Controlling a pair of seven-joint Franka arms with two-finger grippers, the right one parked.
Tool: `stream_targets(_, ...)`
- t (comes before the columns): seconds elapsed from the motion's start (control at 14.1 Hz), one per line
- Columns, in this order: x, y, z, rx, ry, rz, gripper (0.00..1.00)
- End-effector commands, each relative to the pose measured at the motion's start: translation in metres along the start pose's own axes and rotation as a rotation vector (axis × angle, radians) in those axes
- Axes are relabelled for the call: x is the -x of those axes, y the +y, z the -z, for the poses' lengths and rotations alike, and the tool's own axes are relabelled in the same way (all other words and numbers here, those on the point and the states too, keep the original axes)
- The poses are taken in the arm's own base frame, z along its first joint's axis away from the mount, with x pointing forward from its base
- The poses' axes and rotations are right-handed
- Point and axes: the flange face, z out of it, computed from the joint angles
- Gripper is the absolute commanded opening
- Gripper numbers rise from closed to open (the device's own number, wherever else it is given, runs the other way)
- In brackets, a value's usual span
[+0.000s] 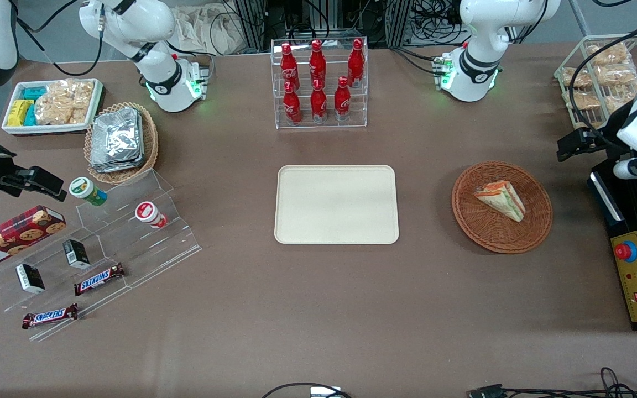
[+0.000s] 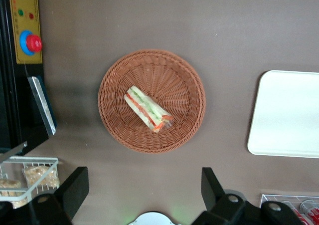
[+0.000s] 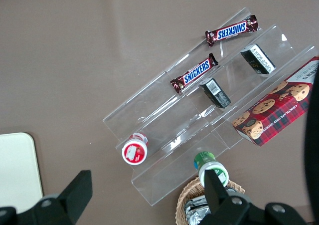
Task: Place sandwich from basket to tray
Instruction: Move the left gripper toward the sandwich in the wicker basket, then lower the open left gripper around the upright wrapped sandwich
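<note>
The bars on the clear stepped stand [image 1: 97, 260] read "SNICKERS" [image 1: 99, 278], and the red tartan cookie box [image 1: 11, 236] shows pictures of cookies, cut by the picture's edge. The red bottles [image 1: 318, 83] in the clear rack carry white script that is too small to read.

The sandwich [image 1: 500, 200] lies in the basket [image 1: 465, 213], a little off its middle, with the orange and green layers showing along its cut side. The tray [image 1: 336, 204] sits beside the basket, toward the parked arm's end of the table, apart from it.

In the front view the left arm is cut off at the edge; it reaches in above the black control box [image 1: 636, 276] with a red button. The gripper [image 2: 144, 185] hangs above the table, beside the basket and not touching it. Its two black fingers [image 2: 75, 185] stand wide apart and hold nothing.
</note>
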Motion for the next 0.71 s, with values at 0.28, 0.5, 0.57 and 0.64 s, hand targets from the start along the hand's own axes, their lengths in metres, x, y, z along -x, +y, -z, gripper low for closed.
stream_targets(0.28,0.021,-0.016,-0.095,0.012,0.057,0.24,1.0)
stream_targets(0.5,0.038,-0.021,-0.143,0.022,0.067,0.292,1.0)
stream_targets(0.57,0.041,-0.027,-0.153,0.026,0.071,0.325,1.0)
stream_targets(0.64,0.042,-0.028,-0.162,0.027,0.069,0.352,1.0)
